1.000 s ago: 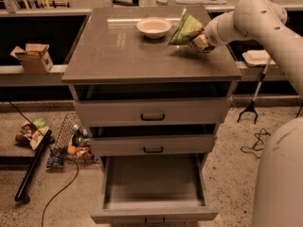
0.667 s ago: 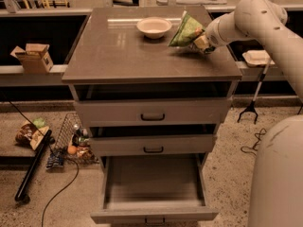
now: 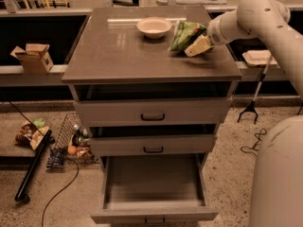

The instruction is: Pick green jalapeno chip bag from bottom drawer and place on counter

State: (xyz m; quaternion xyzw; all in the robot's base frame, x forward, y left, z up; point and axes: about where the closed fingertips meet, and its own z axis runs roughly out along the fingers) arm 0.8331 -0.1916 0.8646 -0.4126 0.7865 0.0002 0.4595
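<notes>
Just right of the round white bowl [image 3: 154, 26], the two-finger gripper [image 3: 195, 44] has let go of the crinkly green jalapeno chip bag [image 3: 183, 33] on the glossy grey-brown counter [image 3: 118, 56].

robot lab: arm [image 3: 258, 13] with open fingers [image 3: 198, 45] beside a chip bag [image 3: 183, 33] on a test counter [image 3: 118, 51], cables [image 3: 57, 196] on the floor [image 3: 227, 174]

The counter [image 3: 118, 56] is bare over its left half and front. At its back stands a white bowl [image 3: 154, 27]; at its back right the green jalapeno chip bag [image 3: 184, 33] and the gripper [image 3: 198, 45] block the way.
</notes>
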